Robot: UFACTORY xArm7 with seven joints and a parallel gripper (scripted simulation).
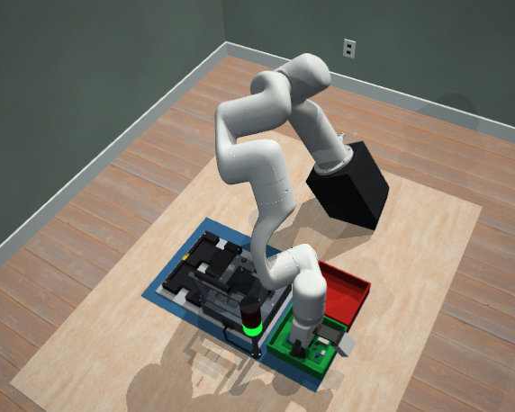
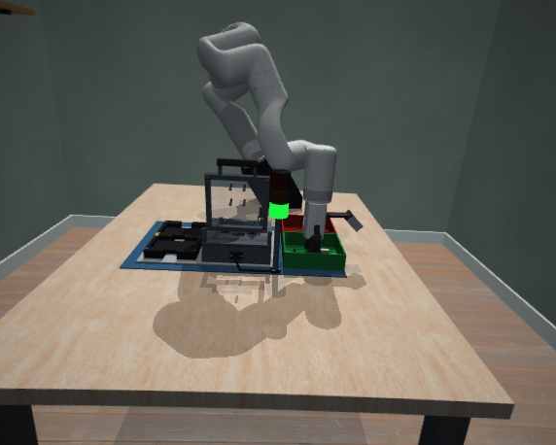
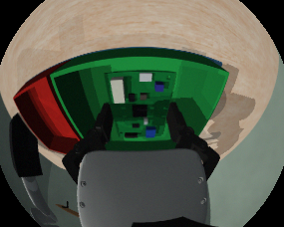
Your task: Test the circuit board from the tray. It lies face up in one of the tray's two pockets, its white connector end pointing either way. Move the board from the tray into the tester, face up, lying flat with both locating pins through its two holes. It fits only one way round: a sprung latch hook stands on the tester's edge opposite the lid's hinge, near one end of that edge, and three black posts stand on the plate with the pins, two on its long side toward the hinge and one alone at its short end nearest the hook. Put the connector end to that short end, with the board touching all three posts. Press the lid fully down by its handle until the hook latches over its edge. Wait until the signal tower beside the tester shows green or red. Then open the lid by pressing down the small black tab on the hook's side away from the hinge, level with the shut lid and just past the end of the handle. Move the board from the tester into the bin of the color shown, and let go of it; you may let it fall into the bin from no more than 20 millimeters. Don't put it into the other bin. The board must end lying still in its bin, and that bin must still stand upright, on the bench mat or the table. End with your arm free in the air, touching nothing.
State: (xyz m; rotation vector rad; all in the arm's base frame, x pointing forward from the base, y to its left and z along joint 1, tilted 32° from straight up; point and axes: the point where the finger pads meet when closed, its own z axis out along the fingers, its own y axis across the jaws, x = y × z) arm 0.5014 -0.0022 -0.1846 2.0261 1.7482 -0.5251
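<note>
The green circuit board [image 3: 140, 112] lies inside the green bin, its white connector toward the bin's far wall. My gripper [image 3: 140, 111] reaches down into the bin with a finger on each long side of the board; the fingers stand wide and open. In the top view the gripper [image 1: 298, 350] is low in the green bin, with the board [image 1: 320, 352] beside it. The signal tower [image 1: 252, 329] shows green. It also glows green in the exterior view [image 2: 278, 211].
The red bin [image 1: 347, 290] stands directly behind the green bin. The tester [image 2: 236, 243] has its clear lid [image 2: 235, 201] standing open. The black tray [image 1: 199, 265] lies at the mat's left. The arm's black base block [image 1: 348, 186] stands behind.
</note>
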